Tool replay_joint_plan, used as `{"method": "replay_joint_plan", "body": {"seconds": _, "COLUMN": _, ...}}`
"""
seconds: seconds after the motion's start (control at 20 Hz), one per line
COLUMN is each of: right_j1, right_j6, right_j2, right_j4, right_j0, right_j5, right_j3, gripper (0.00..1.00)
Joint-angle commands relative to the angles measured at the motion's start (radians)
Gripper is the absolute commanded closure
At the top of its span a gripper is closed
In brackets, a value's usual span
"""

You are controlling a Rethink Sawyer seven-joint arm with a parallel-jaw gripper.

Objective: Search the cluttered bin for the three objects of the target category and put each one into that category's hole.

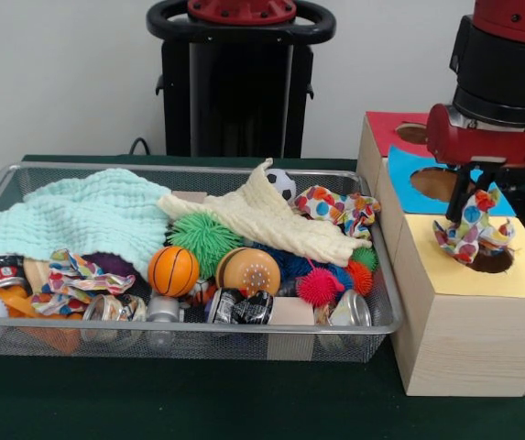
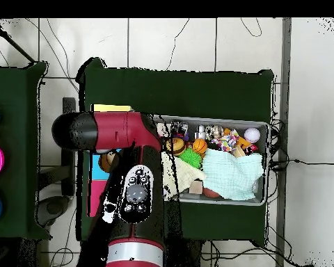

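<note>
My gripper (image 1: 464, 203) hangs over the yellow-topped wooden box (image 1: 468, 321) at the right. It is shut on a polka-dot cloth (image 1: 473, 231), whose lower end sits at the rim of the round hole (image 1: 495, 262). A second polka-dot cloth (image 1: 339, 208) lies at the back right of the wire mesh bin (image 1: 198, 328). A third polka-dot cloth (image 1: 71, 275) lies at the bin's front left, among cans. In the overhead view my arm (image 2: 131, 191) hides the gripper and the hole; the bin (image 2: 267, 163) shows to its right.
A mint green waffle cloth (image 1: 79, 215) and a cream knitted cloth (image 1: 267, 220) drape over the bin's contents. Balls, spiky balls and cans fill the front, including a small basketball (image 1: 172, 270). Blue-topped (image 1: 407, 179) and red-topped (image 1: 383, 128) boxes stand behind the yellow one.
</note>
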Motion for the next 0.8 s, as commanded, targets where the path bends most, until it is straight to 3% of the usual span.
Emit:
{"method": "replay_joint_plan", "body": {"seconds": 0.05, "right_j1": 0.059, "right_j6": 0.208, "right_j2": 0.042, "right_j4": 0.028, "right_j0": -0.006, "right_j5": 0.009, "right_j3": -0.005, "gripper": 1.00}}
{"method": "replay_joint_plan", "body": {"seconds": 0.8, "right_j1": 0.092, "right_j6": 0.227, "right_j2": 0.035, "right_j4": 0.041, "right_j0": 0.007, "right_j5": -0.026, "right_j3": -0.038, "gripper": 1.00}}
